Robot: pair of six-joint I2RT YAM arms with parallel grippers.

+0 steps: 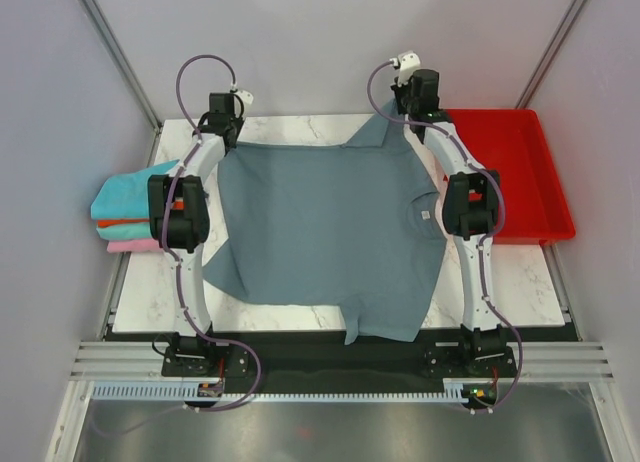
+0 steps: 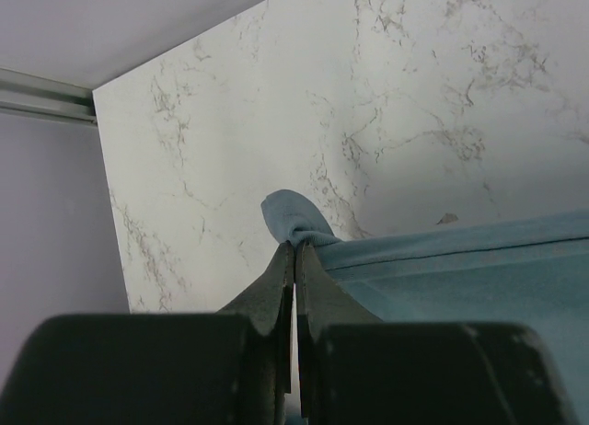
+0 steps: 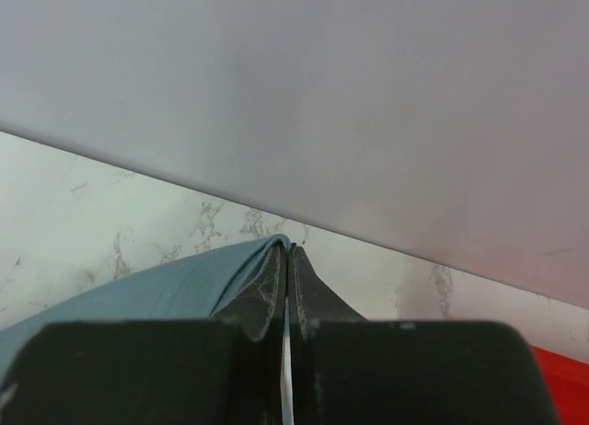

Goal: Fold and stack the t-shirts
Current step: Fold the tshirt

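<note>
Grey-blue t-shirt | far corners pinched tight in left hand and right hand | spread flat on tabletop for folding

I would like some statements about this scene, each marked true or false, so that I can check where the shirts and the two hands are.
1. The grey-blue shirt lies spread on the table between the two arms. True.
2. The left hand is open above that shirt. False: it is shut on a far corner of it.
3. The right hand is shut on the shirt's cloth. True.
4. The folded stack lies in the red tray. False: the stack is at the table's left side, the tray at its right.
5. The pink shirt tops the stack. False: the teal shirt is on top, pink at the bottom.
</note>
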